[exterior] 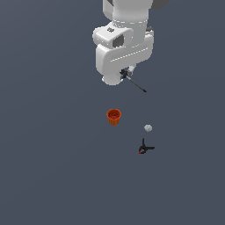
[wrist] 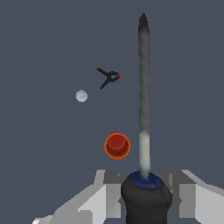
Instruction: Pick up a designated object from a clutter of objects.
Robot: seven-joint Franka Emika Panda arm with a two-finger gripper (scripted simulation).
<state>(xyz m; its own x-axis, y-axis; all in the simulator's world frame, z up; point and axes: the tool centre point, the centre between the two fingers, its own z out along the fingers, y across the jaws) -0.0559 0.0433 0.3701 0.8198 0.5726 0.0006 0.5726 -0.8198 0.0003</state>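
The gripper [wrist: 145, 192] has its two grey fingers [wrist: 108, 192] squeezed on the fat dark handle of the screwdriver [wrist: 144, 105], up off the floor [exterior: 52, 145]. Its thin grey metal stick points away from the hand, slanting down toward the exterior view's right. Below sit a round orange cup [exterior: 114, 116], a small whitish lump [exterior: 148, 128] and a black clamp [exterior: 144, 149], well apart, with flat grey floor all around.
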